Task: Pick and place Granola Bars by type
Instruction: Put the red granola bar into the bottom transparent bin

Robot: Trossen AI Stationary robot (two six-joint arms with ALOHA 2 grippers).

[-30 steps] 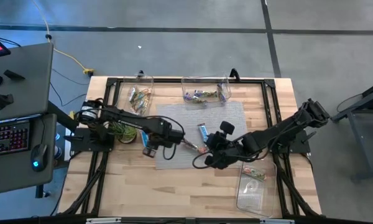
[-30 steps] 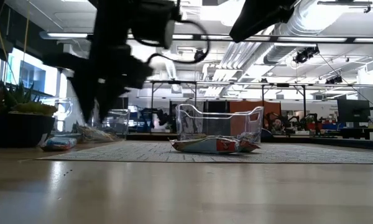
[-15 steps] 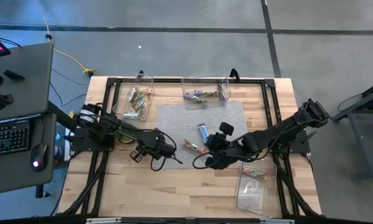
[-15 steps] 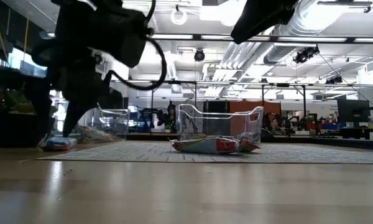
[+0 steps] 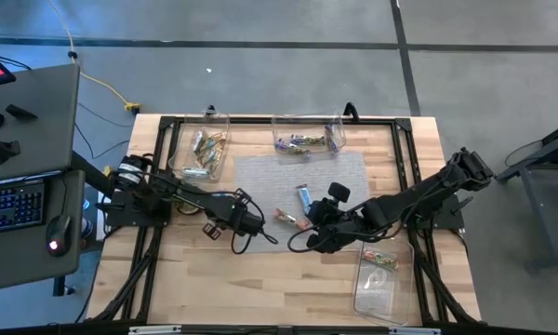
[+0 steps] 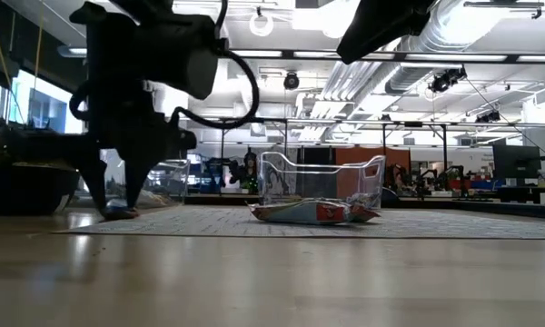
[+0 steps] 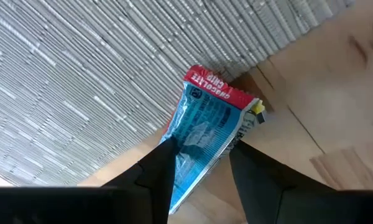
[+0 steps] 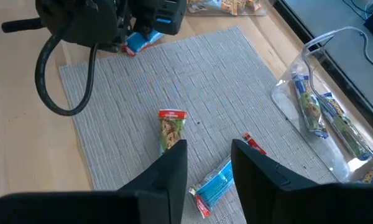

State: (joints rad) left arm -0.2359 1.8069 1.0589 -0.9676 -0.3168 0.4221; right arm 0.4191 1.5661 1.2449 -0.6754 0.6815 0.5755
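Observation:
A blue granola bar with a red end lies with one end at the grey mat's left edge, mostly on the wood. My left gripper is open and low over it, one finger on each side of the bar's lower end. In the high view my left gripper hides this bar. My right gripper is open and empty above the mat's right part. Below it on the mat lie a green-and-red bar and another blue bar. My left gripper's fingers come from above and stand on either side of the blue bar's lower end, across its length. The bar lies flat on the mat's edge and the wood. I cannot tell whether the fingers touch it.
Clear bins with bars stand at the far left, the far middle and the near right. A potted plant stands by the left arm. The grey mat covers the table's middle.
My left gripper has moved from over the mat toward the table's near left and come down over the blue bar at the mat's left edge, which has stayed where it was. My right gripper has kept still.

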